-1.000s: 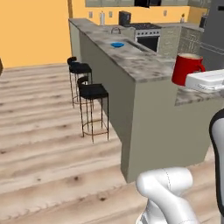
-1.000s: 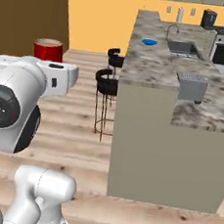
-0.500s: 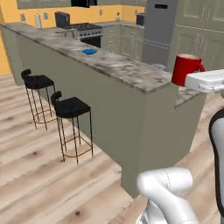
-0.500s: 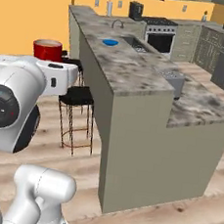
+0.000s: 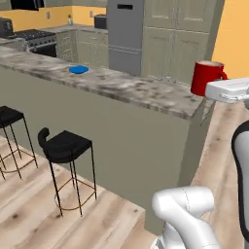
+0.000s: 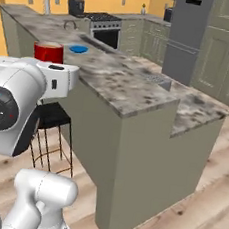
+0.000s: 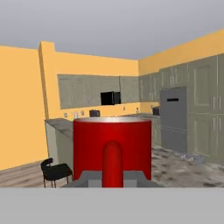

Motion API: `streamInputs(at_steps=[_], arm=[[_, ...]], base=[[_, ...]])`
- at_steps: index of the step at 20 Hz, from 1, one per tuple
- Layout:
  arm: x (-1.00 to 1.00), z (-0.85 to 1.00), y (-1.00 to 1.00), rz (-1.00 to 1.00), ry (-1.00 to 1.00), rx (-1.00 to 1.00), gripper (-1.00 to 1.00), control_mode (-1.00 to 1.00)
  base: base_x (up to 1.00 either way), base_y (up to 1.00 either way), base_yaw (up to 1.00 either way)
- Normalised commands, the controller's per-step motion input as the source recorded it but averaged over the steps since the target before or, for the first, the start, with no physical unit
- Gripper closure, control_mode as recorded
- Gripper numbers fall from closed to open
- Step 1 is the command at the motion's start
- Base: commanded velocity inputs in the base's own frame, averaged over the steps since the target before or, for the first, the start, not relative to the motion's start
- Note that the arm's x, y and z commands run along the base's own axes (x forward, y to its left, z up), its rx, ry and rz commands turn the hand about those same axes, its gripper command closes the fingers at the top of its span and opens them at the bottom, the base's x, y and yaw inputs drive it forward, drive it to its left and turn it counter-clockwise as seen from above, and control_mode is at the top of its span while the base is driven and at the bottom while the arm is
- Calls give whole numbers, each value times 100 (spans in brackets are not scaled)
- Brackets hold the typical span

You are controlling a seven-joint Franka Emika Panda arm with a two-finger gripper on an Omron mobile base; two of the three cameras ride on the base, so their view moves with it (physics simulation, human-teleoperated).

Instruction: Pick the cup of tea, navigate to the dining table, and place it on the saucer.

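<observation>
Red cup of tea (image 5: pixel 208 78) rides high at the right edge of the left base view, pressed against the white hand that pokes in from the frame's right side, and its lower right part is covered by that hand. In the right base view the cup (image 6: pixel 48 52) peeks over the white wrist at upper left, only its top half showing. The hand view puts it dead centre: the cup (image 7: pixel 112 146) fills the middle, looped handle facing the camera, its base hidden behind the grey block of the gripper (image 7: pixel 112 178). The gripper holds the cup, which keeps its place against the hand from frame to frame; the cup sits right at it and clear of any surface.

The long worktop (image 5: pixel 126 92) with the speckled marble top runs from the left edge toward centre right in the left base view, its plain front panel below. The blue saucer (image 5: pixel 78 70) lies on it at upper left, well apart from the cup. In the right base view the saucer (image 6: pixel 78 49) lies just right of the cup in the frame, farther back on the worktop (image 6: pixel 121 84).

A black stool (image 5: pixel 65 146) stands against the panel, lower left; a second stool is cut off by the left edge. The grey fridge (image 5: pixel 125 36) stands behind, its top cropped.
</observation>
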Motion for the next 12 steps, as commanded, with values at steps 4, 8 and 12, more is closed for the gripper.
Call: streamInputs(at_steps=[4, 8, 12], arm=[[0, 0, 0, 0, 0, 0, 100, 100], [0, 0, 0, 0, 0, 0, 100, 100], [0, 0, 0, 0, 0, 0, 100, 100]], base=[[50, 100, -48], [15, 100, -31], [0, 100, -12]])
